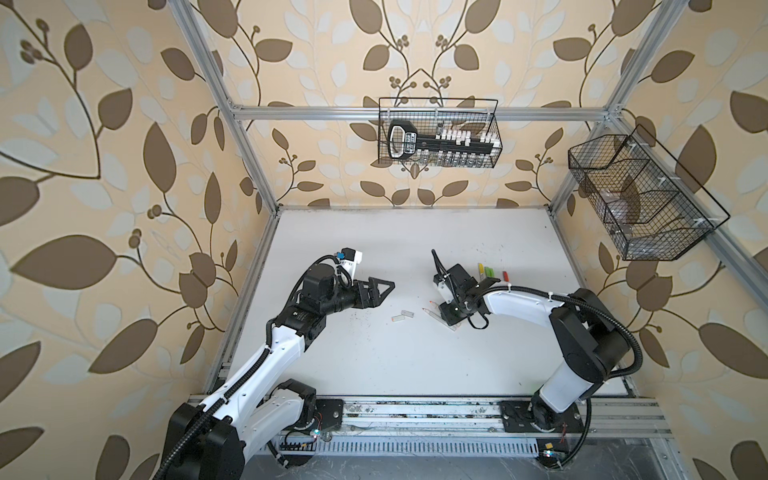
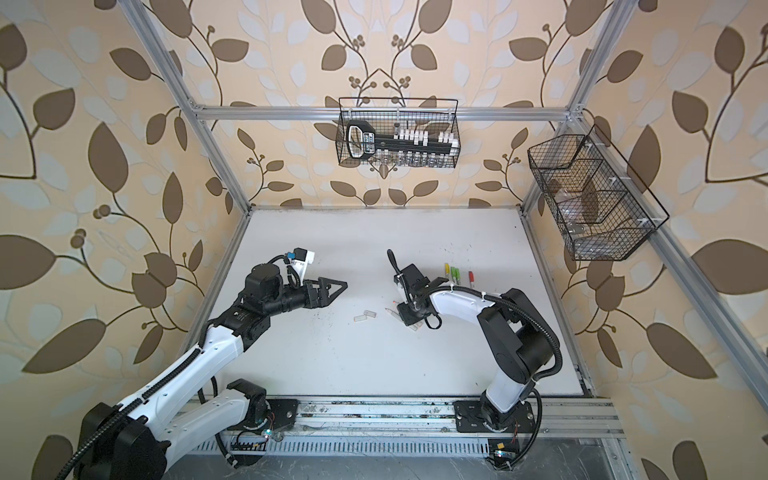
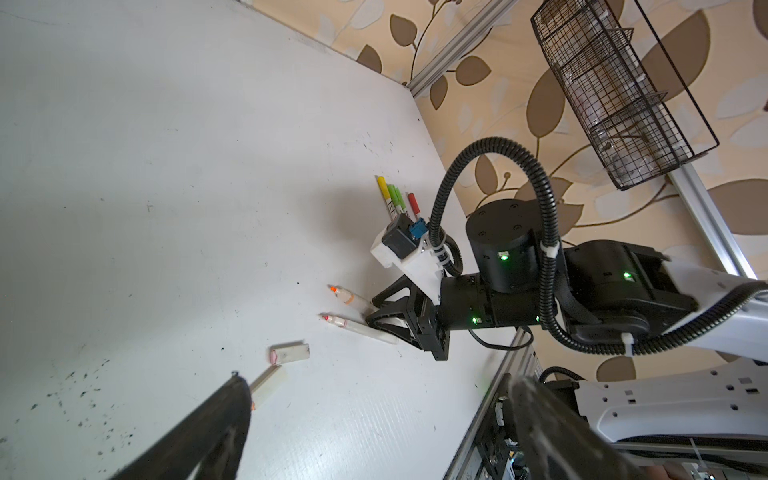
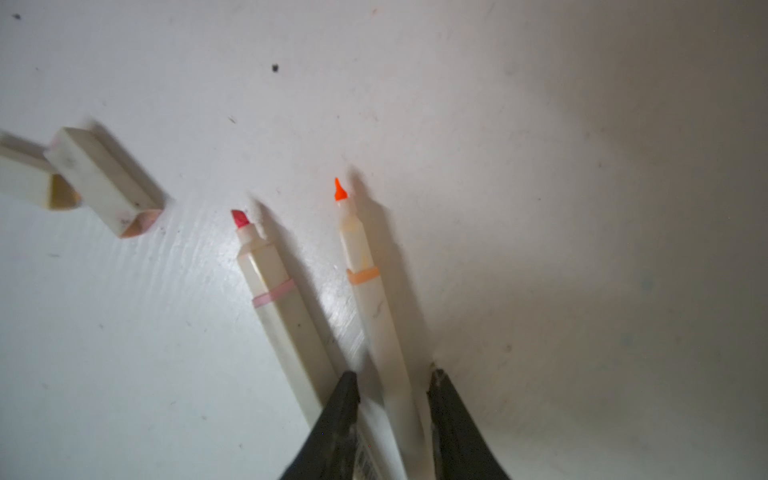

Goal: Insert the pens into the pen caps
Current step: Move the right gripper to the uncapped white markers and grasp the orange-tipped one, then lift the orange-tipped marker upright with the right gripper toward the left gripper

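Observation:
Two uncapped pens lie side by side on the white table [image 1: 374, 365]: an orange-tipped pen [image 4: 365, 299] [image 3: 349, 297] and a pink-tipped pen [image 4: 282, 316] [image 3: 357, 328]. My right gripper [image 4: 392, 374] [image 1: 449, 318] [image 2: 409, 318] is down at the table. Its jaws straddle the orange-tipped pen's barrel, open, with a slim gap on each side. Two whitish pen caps [image 4: 104, 183] [image 3: 289, 353] [image 1: 408, 313] lie just left of the pens. My left gripper [image 1: 390, 286] [image 2: 344, 284] [image 3: 380, 380] hovers wide open and empty, left of the caps.
Several capped pens with yellow, green and red caps [image 1: 490, 273] [image 3: 392, 195] lie behind the right arm. Two black wire baskets hang on the frame, one at the back [image 1: 438, 133] and one at the right [image 1: 640, 199]. A metal rail [image 1: 415, 411] runs along the front edge.

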Available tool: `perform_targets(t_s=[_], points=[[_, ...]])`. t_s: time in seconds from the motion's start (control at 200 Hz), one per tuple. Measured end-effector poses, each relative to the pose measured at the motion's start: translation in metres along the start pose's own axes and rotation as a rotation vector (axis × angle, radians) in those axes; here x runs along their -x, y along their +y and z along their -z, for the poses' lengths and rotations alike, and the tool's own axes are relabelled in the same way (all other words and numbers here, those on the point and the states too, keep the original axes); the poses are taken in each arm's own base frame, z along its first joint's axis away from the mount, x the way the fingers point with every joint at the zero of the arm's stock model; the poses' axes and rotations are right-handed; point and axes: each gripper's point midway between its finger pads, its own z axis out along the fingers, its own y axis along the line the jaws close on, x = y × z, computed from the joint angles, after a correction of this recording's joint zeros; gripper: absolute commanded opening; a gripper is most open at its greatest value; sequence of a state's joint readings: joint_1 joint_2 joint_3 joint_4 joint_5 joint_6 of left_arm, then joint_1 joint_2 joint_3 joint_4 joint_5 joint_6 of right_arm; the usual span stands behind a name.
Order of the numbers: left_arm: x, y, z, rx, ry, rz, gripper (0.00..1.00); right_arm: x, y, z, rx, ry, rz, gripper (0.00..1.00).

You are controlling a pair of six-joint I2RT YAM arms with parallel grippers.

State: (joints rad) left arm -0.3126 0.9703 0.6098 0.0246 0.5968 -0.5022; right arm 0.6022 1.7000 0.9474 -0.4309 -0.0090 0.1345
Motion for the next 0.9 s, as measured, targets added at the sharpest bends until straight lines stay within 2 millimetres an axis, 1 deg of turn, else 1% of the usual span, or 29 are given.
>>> perform_targets(t_s=[0.08, 0.265, 0.43, 0.59, 0.66, 0.76, 0.835, 0.9], points=[[0.000, 0.001, 0.000, 0.003, 0.000, 0.001, 0.99, 0.000, 0.001, 0.000, 0.002, 0.008, 0.011, 0.25], [-0.002, 0.002, 0.000, 0.008, 0.007, 0.007, 0.99, 0.001, 0.002, 0.000, 0.001, 0.020, 0.038, 0.08], [-0.004, 0.006, -0.003, 0.018, 0.018, 0.017, 0.99, 0.006, 0.001, 0.004, -0.006, 0.016, 0.050, 0.05], [-0.014, 0.019, -0.013, 0.046, 0.062, 0.056, 0.99, 0.012, -0.001, 0.008, -0.014, 0.002, 0.054, 0.03], [-0.020, 0.025, -0.018, 0.065, 0.086, 0.077, 0.99, 0.015, -0.001, 0.016, -0.011, -0.017, 0.061, 0.03], [-0.027, 0.030, -0.023, 0.087, 0.107, 0.100, 0.99, 0.023, 0.006, 0.035, 0.016, -0.069, 0.075, 0.03], [-0.031, 0.037, -0.024, 0.117, 0.107, 0.121, 0.99, 0.030, 0.018, 0.048, 0.049, -0.107, 0.092, 0.03], [-0.034, 0.046, -0.024, 0.162, 0.097, 0.138, 0.99, 0.032, 0.032, 0.054, 0.079, -0.124, 0.109, 0.03]])
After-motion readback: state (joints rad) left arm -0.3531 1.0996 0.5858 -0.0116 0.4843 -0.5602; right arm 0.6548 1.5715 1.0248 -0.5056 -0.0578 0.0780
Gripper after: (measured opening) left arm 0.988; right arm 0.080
